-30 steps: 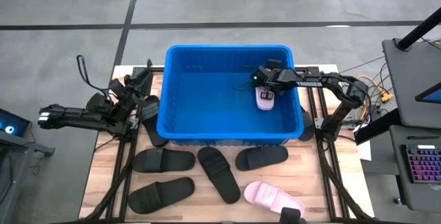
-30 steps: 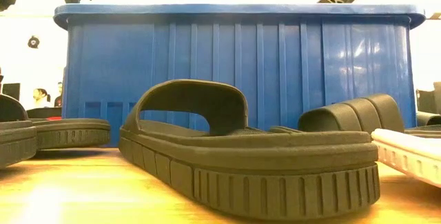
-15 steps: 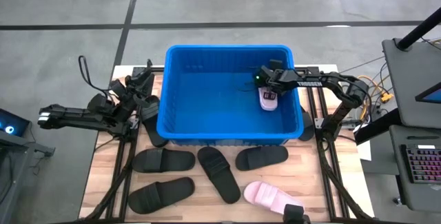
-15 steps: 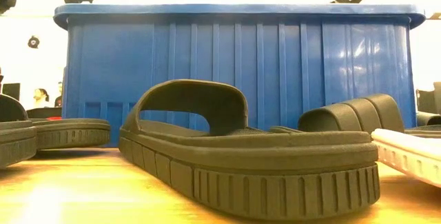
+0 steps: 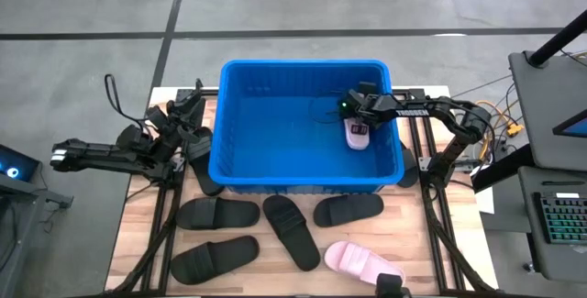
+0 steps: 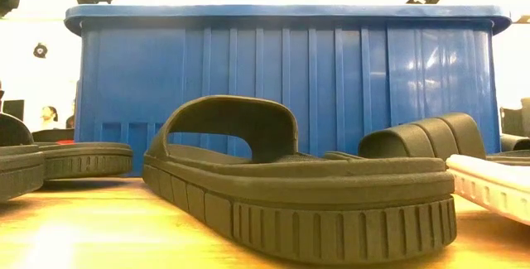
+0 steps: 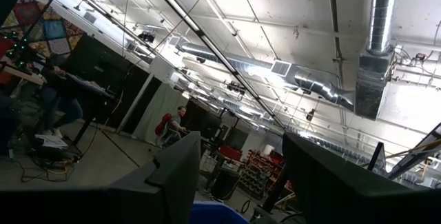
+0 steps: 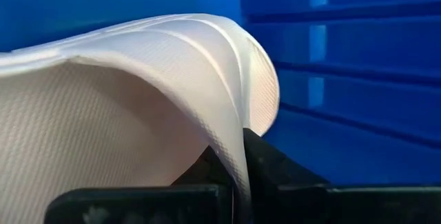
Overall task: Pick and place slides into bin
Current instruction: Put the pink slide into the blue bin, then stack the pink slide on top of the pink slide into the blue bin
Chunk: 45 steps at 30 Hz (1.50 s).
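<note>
Slide number one is hanging inside the blue bin (image 5: 240,174), not yet released.
You are watching the right gripper (image 5: 359,126) pinching the strap of a pale pink slide (image 5: 355,133) low in the bin's right half; its ribbed strap is curving up, thin and flexible. Six black slides (image 5: 287,228) and another pink slide (image 5: 359,261) are waiting on the table (image 5: 138,234); the left gripper (image 5: 186,119) is idling half open beside the bin.

The bin (image 5: 240,165) is bright blue with ribbed walls. At the lower middle of the high view lie four matte black slides (image 5: 217,214) and one pale pink slide (image 5: 361,261) on light wood-grain table (image 5: 138,243). Another pale pink slide (image 5: 356,133) shows against the blue at upper right.
</note>
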Each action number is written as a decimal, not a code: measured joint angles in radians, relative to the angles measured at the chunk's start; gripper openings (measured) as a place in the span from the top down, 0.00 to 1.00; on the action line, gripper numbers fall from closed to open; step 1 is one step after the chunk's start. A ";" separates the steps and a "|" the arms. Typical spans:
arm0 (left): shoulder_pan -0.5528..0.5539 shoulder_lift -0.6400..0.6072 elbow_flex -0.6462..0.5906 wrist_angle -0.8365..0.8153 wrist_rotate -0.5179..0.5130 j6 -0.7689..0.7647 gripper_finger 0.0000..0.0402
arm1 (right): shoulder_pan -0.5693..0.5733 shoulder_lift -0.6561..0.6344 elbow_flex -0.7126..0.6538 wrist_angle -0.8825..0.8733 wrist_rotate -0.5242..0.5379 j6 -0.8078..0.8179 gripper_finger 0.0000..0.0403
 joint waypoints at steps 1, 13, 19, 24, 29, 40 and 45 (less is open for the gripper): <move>0.000 0.000 0.000 0.000 0.000 0.000 0.52 | 0.000 0.000 0.000 -0.003 -0.001 -0.003 0.97; 0.000 0.000 -0.007 0.001 0.001 -0.001 0.52 | 0.000 0.000 0.000 -0.029 -0.037 0.028 0.73; 0.000 0.000 -0.014 0.002 0.001 -0.002 0.52 | -0.001 0.000 0.003 -0.068 -0.028 0.040 0.55; 0.000 -0.001 -0.017 0.002 0.001 -0.002 0.52 | 0.000 0.000 0.058 -0.183 -0.031 0.098 0.45; 0.000 0.000 -0.024 0.002 0.001 -0.002 0.52 | 0.000 0.000 0.128 -0.334 -0.057 0.174 0.40; 0.000 -0.001 -0.028 0.002 0.001 -0.001 0.52 | 0.001 0.000 0.292 -0.565 -0.246 0.355 0.33; 0.000 -0.001 -0.028 0.002 0.000 -0.002 0.52 | 0.001 0.000 0.387 -0.630 -0.353 0.481 0.34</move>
